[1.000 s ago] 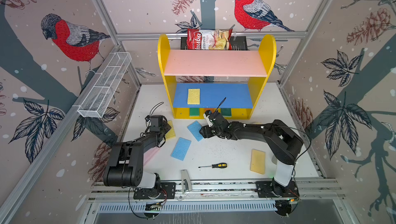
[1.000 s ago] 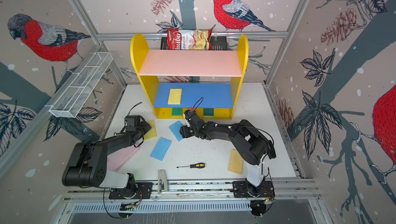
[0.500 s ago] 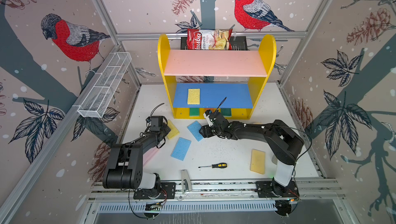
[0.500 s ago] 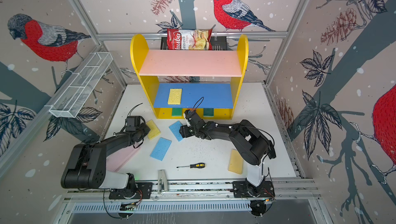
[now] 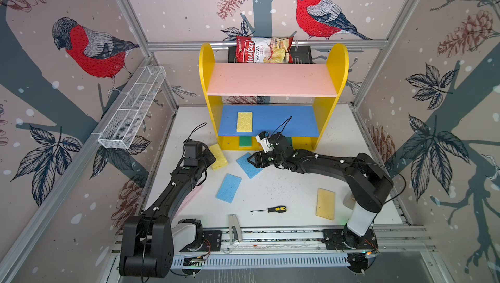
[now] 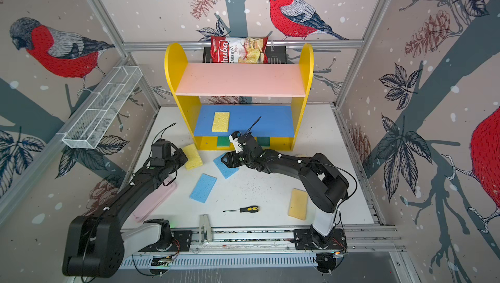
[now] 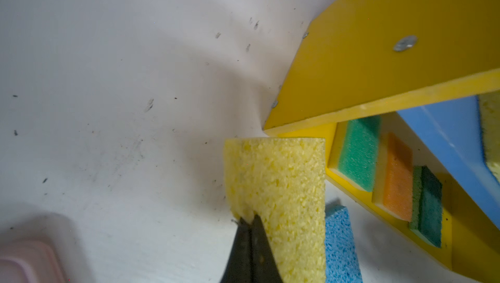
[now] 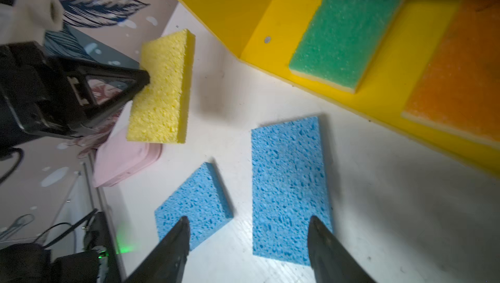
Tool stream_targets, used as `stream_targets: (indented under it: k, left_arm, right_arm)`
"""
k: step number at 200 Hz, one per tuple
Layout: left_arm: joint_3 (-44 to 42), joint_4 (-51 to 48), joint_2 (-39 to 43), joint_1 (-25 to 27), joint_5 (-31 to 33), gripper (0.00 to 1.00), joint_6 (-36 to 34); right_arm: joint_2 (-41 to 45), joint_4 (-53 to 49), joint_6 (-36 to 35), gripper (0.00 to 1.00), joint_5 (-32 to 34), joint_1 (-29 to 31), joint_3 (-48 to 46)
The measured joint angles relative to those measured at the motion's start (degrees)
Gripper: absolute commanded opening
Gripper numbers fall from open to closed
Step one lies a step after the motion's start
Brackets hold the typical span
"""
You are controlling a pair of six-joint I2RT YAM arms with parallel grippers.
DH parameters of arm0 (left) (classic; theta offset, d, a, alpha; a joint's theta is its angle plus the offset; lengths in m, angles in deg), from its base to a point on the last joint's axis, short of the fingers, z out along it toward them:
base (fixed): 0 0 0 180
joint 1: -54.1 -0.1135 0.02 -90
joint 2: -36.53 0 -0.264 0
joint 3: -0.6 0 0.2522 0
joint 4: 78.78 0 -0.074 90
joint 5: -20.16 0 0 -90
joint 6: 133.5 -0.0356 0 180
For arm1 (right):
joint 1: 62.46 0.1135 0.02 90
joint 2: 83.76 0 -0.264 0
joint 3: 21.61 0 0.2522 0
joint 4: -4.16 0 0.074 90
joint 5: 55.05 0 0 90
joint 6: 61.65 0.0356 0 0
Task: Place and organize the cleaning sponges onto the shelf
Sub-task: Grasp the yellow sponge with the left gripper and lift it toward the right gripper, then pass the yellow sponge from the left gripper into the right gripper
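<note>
- Yellow sponge (image 7: 278, 187) pinched at one edge between the closed tips of left gripper (image 7: 247, 223), raised off the table (image 5: 284, 187), shelf (image 5: 270, 81) just ahead.
- Right gripper (image 8: 248, 218) spread wide, one fingertip over light blue sponge (image 8: 289, 187), second blue sponge (image 8: 194, 203) beside the other.

In both top views: looking steeply down from high at the front, whole cell shared. In the wrist views: close above the white tabletop (image 7: 108, 78), both catching the rectangular yellow foam sponge (image 8: 167, 105) and yellow wooden shelf (image 7: 378, 51).
</note>
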Motion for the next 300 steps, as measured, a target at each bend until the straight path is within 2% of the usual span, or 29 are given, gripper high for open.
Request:
stream_targets:
  k: [88,125,188,195,200,209,215,233,245,248,257,261,271,289,292,295,300]
  left_arm:
    - [2.7,-4.1,6.5,15.4,-0.9,0.00,-0.4]
    - [3.1,-1.7,7.2,19.1,0.3,0.00,0.2]
    - [7.6,1.9,2.6,24.3,0.8,0.00,1.7]
    - [8.2,2.3,2.3,24.9,1.2,0.00,1.7]
    - [8.6,2.5,2.1,25.3,1.5,0.00,1.7]
    - [9.1,2.8,2.0,25.9,1.4,0.00,1.7]
    - [9.4,3.0,1.8,26.2,1.6,0.00,1.7]
    - [9.9,3.1,1.5,26.8,1.9,0.00,1.7]
    - [9.8,3.5,1.4,27.0,1.9,0.13,1.7]
    - [9.8,3.7,1.4,27.1,2.0,0.19,1.7]
    - [9.8,4.5,1.4,27.3,2.0,0.45,1.6]
    - [9.7,4.9,1.4,27.3,2.0,0.53,1.6]
    - [9.7,5.4,1.2,27.4,2.0,0.63,1.7]
    - [9.8,6.1,0.6,27.6,1.9,0.75,1.7]
    - [9.8,6.1,0.6,27.6,1.9,0.94,1.7]
    - [9.8,6.3,0.6,27.6,1.9,0.97,1.7]
    - [9.8,6.8,0.5,27.6,1.9,0.98,1.6]
  right_arm:
    - [5.5,7.1,0.5,0.74,-6.1,-1.4,-3.6]
    - [6.4,8.5,3.1,0.74,-9.3,-2.1,-5.6]
    - [7.5,12.3,6.3,0.72,-12.0,-1.6,-8.7]
    - [7.4,12.7,7.1,0.67,-12.4,-1.7,-8.8]
    - [7.3,13.1,7.7,0.60,-12.5,-1.9,-8.8]
    - [7.2,14.1,7.7,0.37,-12.8,-2.1,-8.8]
    - [7.2,14.5,7.9,0.24,-12.9,-2.4,-8.8]
    - [7.7,16.1,9.3,0.04,-13.1,-3.2,-9.6]
    - [8.5,16.9,10.9,0.00,-14.3,-4.0,-10.2]
    - [8.7,17.0,10.7,0.00,-14.4,-4.2,-10.3]
    - [9.5,17.2,10.8,0.00,-14.5,-4.7,-10.6]
    - [9.7,17.2,10.8,0.00,-14.4,-4.9,-10.6]
    - [10.5,17.4,10.7,0.00,-14.1,-5.5,-10.7]
    - [11.9,17.0,10.4,0.00,-14.0,-6.1,-10.6]
    - [12.2,16.9,10.3,0.00,-14.0,-6.2,-10.6]
    - [12.4,16.6,10.3,0.00,-13.9,-6.2,-10.6]
    - [12.9,16.1,10.1,0.00,-13.9,-6.3,-10.6]
